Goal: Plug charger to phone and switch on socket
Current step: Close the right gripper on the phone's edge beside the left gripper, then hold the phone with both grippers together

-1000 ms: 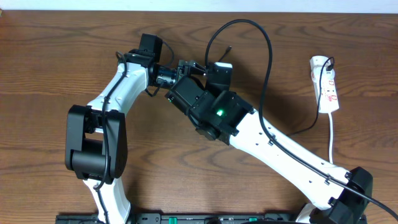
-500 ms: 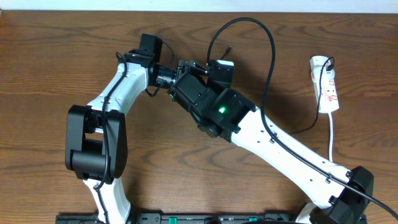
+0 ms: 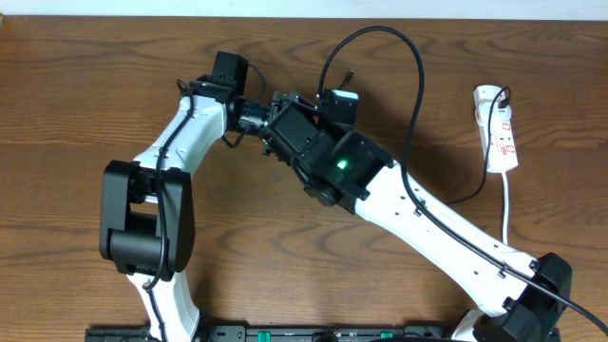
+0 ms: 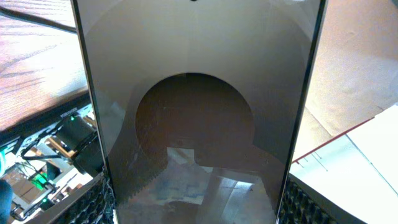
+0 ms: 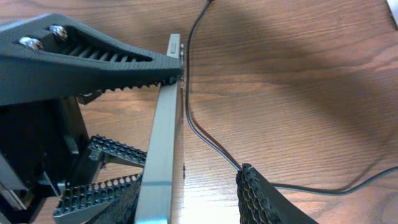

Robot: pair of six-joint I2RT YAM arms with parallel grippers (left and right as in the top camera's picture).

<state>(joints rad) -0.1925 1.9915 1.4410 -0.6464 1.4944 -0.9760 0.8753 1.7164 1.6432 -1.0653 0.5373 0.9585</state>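
Left gripper (image 4: 198, 208) clamps the phone (image 4: 199, 93) by its edges. Right gripper (image 5: 186, 196) stands part open, with the phone's edge between its fingers, not closed on it.

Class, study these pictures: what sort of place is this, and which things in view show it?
Probably a robot lab or test bench rather than a home: two robot arms are mounted at a wooden table, handling a phone, with a charging cable and a power strip laid out.
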